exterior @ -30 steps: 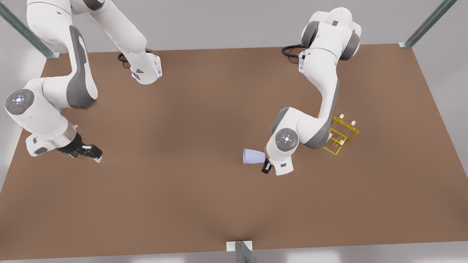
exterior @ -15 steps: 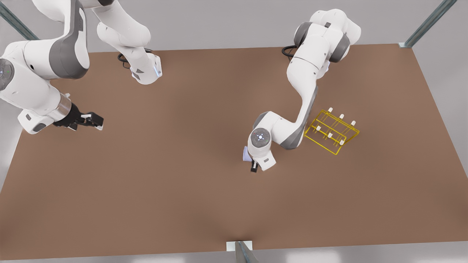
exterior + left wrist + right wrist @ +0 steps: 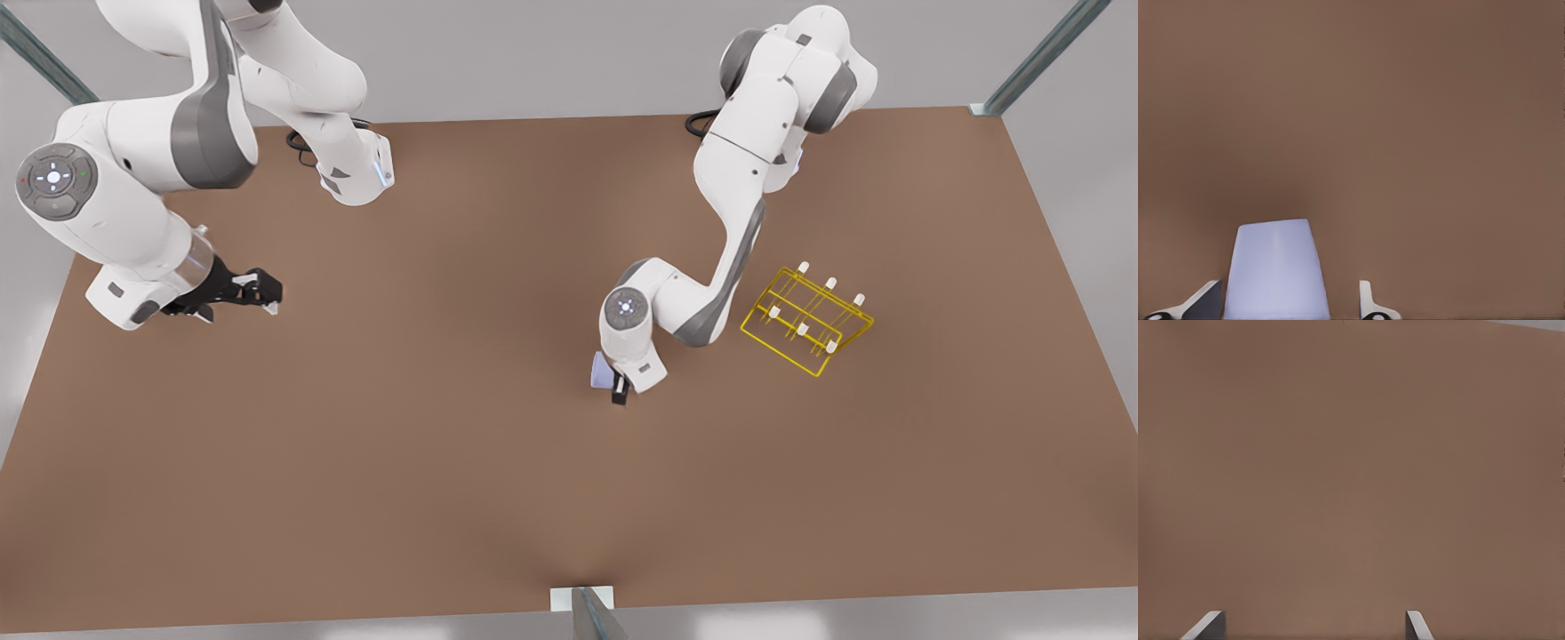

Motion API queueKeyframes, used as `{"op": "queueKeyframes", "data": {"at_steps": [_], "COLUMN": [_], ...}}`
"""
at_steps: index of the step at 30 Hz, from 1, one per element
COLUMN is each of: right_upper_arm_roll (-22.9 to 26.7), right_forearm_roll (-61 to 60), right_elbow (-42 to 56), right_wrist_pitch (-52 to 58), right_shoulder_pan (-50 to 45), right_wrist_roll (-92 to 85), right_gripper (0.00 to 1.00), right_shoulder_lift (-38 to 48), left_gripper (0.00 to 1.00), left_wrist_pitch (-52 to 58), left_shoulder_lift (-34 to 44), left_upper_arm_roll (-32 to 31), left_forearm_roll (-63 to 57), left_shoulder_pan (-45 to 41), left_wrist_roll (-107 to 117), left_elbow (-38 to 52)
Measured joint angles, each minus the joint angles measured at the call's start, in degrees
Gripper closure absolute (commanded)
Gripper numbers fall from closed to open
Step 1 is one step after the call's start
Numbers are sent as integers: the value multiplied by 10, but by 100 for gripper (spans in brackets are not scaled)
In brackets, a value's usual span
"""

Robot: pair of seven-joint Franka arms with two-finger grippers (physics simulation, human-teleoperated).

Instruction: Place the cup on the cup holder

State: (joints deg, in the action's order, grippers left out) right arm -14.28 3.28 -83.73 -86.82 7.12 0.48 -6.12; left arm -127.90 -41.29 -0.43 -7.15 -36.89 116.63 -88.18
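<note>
Lavender cup (image 3: 603, 371) lies near yellow cup holder (image 3: 807, 322).

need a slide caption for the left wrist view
Left end effector straddling the lavender cup lying on the brown table, fingers open either side.

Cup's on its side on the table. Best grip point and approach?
Grip the cup across its tapered side wall, mid-body, coming from above. It lies flat, so the wall is the only reachable span. The left end effector already straddles it, fingers apart.
</note>
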Motion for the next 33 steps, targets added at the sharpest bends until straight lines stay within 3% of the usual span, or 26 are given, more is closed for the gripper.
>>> {"op": "queueKeyframes", "data": {"at_steps": [21, 22, 23, 28, 33], "right_upper_arm_roll": [0, 0, 0, 0, 0], "right_forearm_roll": [1, 1, 1, 1, 1], "right_elbow": [0, 0, 0, 0, 0], "right_wrist_pitch": [-3, -2, -2, -2, -1], "right_shoulder_pan": [1, 1, 1, -1, -1], "right_wrist_roll": [-17, -18, -18, -20, -21], "right_gripper": [0, 0, 0, 0, 0], "right_shoulder_lift": [-1, 0, 0, 0, 0], "left_gripper": [0, 6, 25, 23, 23], "left_wrist_pitch": [-54, -54, -54, -43, 17], "left_shoulder_lift": [-36, -36, -35, -22, 58], "left_upper_arm_roll": [-23, -24, -26, -44, -92], "left_forearm_roll": [-50, -51, -51, -45, -44], "left_shoulder_pan": [-1, -1, 0, 15, 82], "left_wrist_roll": [33, 34, 34, 27, 16], "left_elbow": [-36, -36, -35, -30, -10]}}
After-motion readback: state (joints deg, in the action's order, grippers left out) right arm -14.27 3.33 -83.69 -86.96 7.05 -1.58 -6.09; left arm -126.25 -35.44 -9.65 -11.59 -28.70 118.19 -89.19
